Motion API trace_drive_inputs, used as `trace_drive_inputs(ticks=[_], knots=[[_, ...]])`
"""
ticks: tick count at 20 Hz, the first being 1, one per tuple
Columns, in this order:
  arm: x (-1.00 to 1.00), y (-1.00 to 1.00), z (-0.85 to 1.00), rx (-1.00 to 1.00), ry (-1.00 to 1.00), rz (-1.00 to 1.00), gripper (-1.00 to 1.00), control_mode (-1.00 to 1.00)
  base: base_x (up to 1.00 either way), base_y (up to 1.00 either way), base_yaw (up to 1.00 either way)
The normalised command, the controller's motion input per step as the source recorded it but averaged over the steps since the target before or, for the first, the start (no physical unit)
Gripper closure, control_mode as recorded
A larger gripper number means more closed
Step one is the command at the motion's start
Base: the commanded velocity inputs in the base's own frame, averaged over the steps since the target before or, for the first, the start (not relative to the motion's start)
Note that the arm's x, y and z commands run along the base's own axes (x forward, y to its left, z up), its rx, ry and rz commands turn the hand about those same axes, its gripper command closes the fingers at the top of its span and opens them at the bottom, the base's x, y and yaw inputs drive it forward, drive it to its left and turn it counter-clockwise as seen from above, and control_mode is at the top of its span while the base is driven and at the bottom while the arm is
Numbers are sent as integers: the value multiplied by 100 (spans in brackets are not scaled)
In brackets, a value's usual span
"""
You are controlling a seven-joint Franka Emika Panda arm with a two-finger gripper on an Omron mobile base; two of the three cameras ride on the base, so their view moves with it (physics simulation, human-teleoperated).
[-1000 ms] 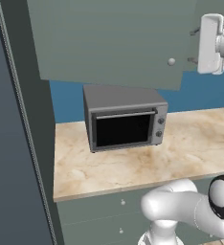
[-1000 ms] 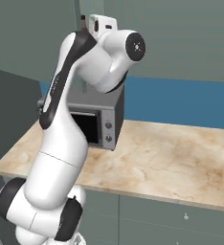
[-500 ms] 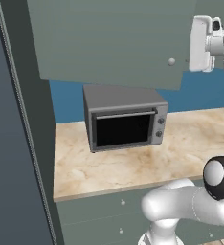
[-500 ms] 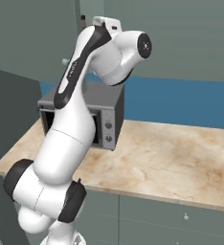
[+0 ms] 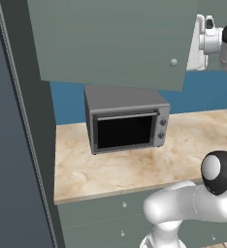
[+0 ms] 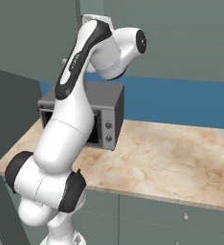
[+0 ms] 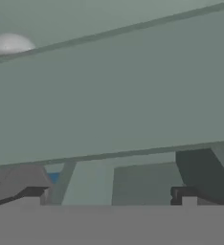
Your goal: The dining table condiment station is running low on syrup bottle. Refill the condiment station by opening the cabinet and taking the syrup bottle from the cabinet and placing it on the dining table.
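Since 1 second ago the cabinet (image 5: pixel 115 43) door has stayed in much the same place over the toaster oven (image 5: pixel 126 119), and the gripper (image 5: pixel 202 38), jaw gap unreadable, could slip off its edge; syrup bottle unseen.

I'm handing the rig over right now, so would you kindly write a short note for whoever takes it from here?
Gripper: raised at the right edge of the cabinet door, beside its knob; I cannot tell whether it is open or shut.
Cabinet: the door looks swung partly out from the front.
Toaster oven stands on the counter below.
Done: approach to the door.
Left: finish opening, find and take the syrup bottle, carry it to the dining table.
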Motion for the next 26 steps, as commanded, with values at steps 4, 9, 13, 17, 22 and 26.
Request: trace_drive_inputs(ticks=[4,9,13,17,22,26], knots=[[-55,54,9,-1,-11,12,-100,-100,0,0,0],[-99,59,19,-3,-21,12,-100,-100,0,0,0],[-86,73,17,0,-23,15,-100,-100,0,0,0],[-51,84,20,0,-22,16,-100,-100,0,0,0],[-42,89,3,0,-14,19,-100,-100,0,0,0],[-56,99,0,0,-12,29,-100,-100,0,0,0]])
